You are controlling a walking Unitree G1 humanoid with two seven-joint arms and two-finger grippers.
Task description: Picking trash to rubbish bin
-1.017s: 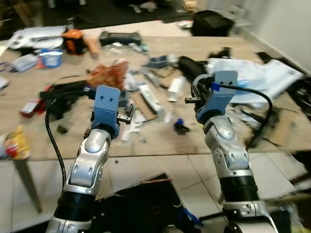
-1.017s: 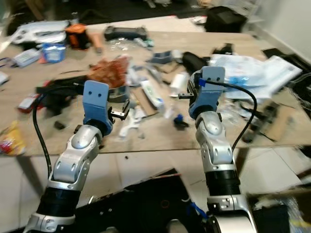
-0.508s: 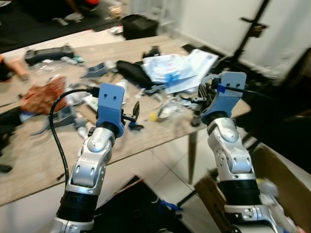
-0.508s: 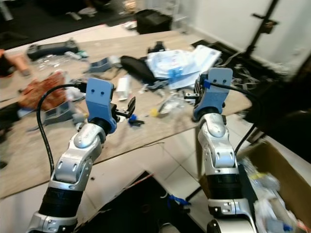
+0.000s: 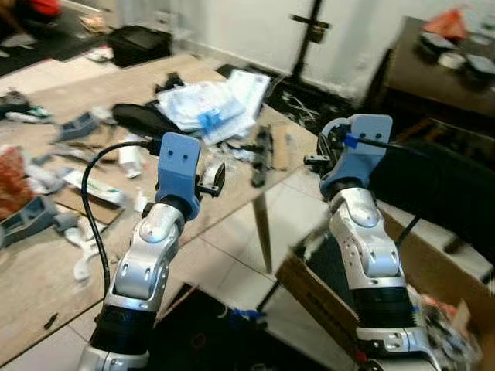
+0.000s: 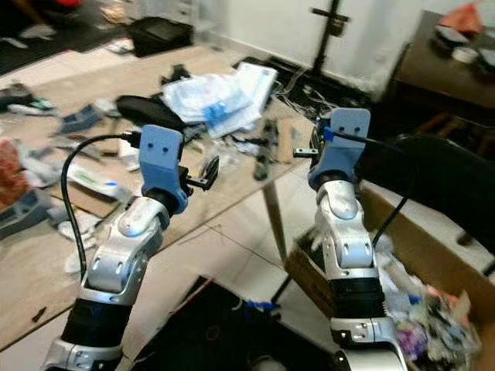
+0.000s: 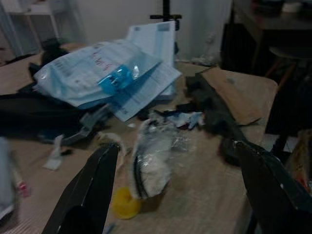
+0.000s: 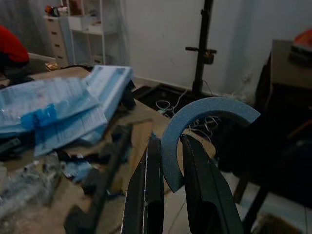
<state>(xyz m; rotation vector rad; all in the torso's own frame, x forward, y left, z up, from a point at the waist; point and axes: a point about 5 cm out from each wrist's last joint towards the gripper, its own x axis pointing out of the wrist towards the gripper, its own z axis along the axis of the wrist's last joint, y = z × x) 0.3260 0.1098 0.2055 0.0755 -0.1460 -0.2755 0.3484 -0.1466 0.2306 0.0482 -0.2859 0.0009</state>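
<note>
Right gripper (image 8: 168,195) has its fingers clamped on a curved blue foam strip (image 8: 204,117), held up in the air past the corner of the wooden surface (image 5: 46,270) but not yet above the open cardboard box of trash (image 6: 418,309) on the floor. Left gripper (image 7: 175,190) hovers over the surface with fingers wide apart and empty, aimed at a crumpled clear plastic wrapper (image 7: 156,156) just beside a yellow cap (image 7: 126,204). Blue-and-white plastic packets (image 7: 92,73) lie further back; their printing is too blurred to read.
</note>
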